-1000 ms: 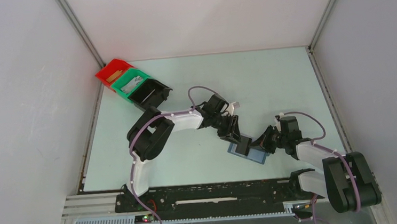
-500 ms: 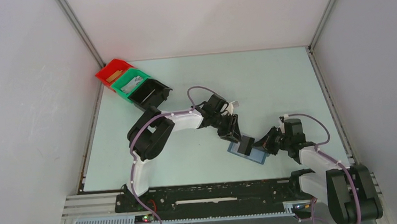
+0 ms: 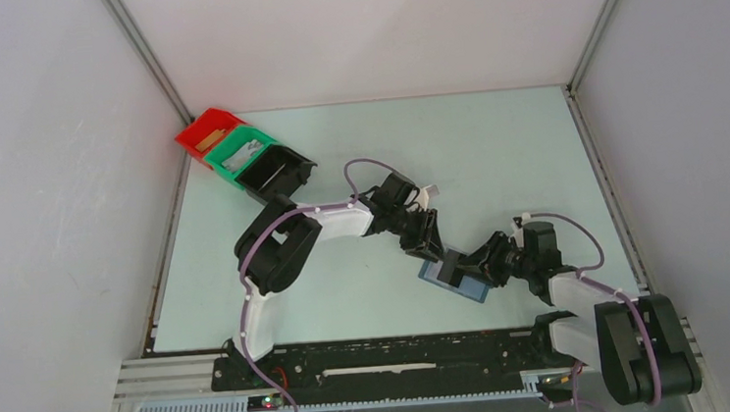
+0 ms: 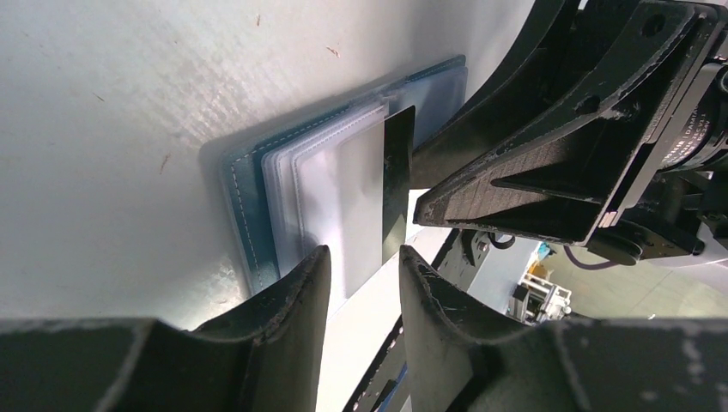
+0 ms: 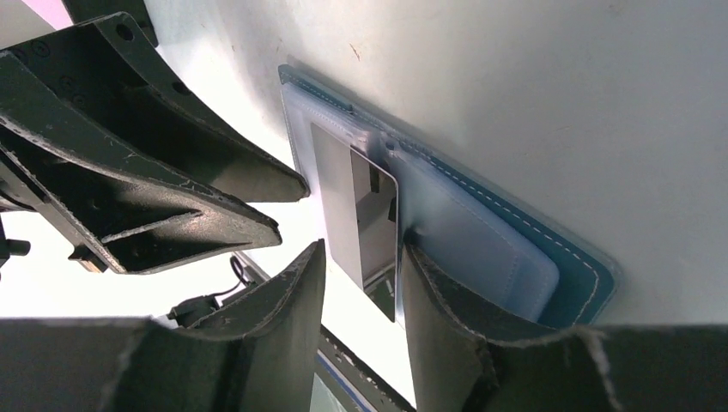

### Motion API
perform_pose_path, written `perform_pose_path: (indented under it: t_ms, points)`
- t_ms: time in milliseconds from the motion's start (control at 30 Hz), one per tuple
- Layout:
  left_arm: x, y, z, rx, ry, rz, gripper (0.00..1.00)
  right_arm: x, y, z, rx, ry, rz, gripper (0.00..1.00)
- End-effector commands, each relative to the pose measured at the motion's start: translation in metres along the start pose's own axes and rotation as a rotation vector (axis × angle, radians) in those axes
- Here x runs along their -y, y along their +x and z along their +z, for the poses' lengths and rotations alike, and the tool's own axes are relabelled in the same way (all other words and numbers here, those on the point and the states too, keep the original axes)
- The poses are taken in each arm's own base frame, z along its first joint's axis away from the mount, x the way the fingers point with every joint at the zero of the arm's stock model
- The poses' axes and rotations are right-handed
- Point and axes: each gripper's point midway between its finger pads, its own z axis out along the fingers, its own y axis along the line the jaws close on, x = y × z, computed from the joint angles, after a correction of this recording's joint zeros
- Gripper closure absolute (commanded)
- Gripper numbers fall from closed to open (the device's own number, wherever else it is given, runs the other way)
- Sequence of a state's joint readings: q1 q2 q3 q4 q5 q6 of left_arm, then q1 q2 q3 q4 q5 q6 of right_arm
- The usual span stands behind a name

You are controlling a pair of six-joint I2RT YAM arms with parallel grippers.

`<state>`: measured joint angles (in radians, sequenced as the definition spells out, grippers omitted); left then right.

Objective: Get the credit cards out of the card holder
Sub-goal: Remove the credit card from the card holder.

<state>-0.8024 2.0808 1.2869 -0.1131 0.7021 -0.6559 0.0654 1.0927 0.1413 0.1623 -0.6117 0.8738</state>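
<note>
Top view: we see the card holder (image 3: 473, 290), slate-blue and flat, on the pale mint table (image 3: 495, 156) near the front edge. The left gripper (image 3: 433, 252) and right gripper (image 3: 481, 267) meet over it. A red bin (image 3: 200, 130), green bin (image 3: 235, 151) and black bin (image 3: 275, 174) sit in a row at the far left corner. The walls are plain grey.

Left wrist: the holder lies spread, with a stitched blue rim and cloudy clear sleeves. A thin dark card (image 4: 397, 172) stands out of them. The scuffed black fingers (image 4: 300, 296) are narrowly parted, gripping nothing we can make out.

Right wrist: the card (image 5: 365, 223) looks glossy and sits in the narrow gap of the parted jaws. We cannot tell if they touch it.
</note>
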Motion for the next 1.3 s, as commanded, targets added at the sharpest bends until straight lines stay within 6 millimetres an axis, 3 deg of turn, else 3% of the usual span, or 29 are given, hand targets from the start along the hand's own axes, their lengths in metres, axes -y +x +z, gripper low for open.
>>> perform_pose_path:
  t_ms: [0,167,400,433,633,800,1100,1267]
  points:
    - [-0.019,-0.003,0.006,0.009,-0.06,-0.003,0.59,0.021,0.001,0.002,0.032,0.061,0.047,0.52]
    - [-0.018,-0.003,0.006,0.007,-0.055,-0.002,0.59,0.022,0.001,0.005,0.033,0.058,0.055,0.57]
    - [-0.016,-0.004,0.002,0.015,-0.063,0.012,0.58,0.02,0.0,0.004,0.018,0.068,0.054,0.99]
    - [-0.014,-0.004,0.0,0.019,-0.067,0.017,0.58,0.02,-0.001,0.002,0.023,0.08,0.042,1.0]
    - [0.004,-0.021,-0.022,0.09,-0.09,0.072,0.57,0.014,-0.013,-0.018,0.123,0.132,-0.009,1.0]
    - [0.016,-0.032,-0.035,0.118,-0.073,0.086,0.57,0.008,-0.011,-0.028,0.143,0.117,-0.026,1.0]
    - [0.041,-0.044,-0.068,0.183,-0.052,0.128,0.53,-0.024,-0.017,-0.046,0.177,0.051,-0.108,1.0]
    - [0.031,-0.055,-0.084,0.234,-0.084,0.108,0.53,-0.036,-0.017,-0.056,0.191,0.025,-0.144,1.0]
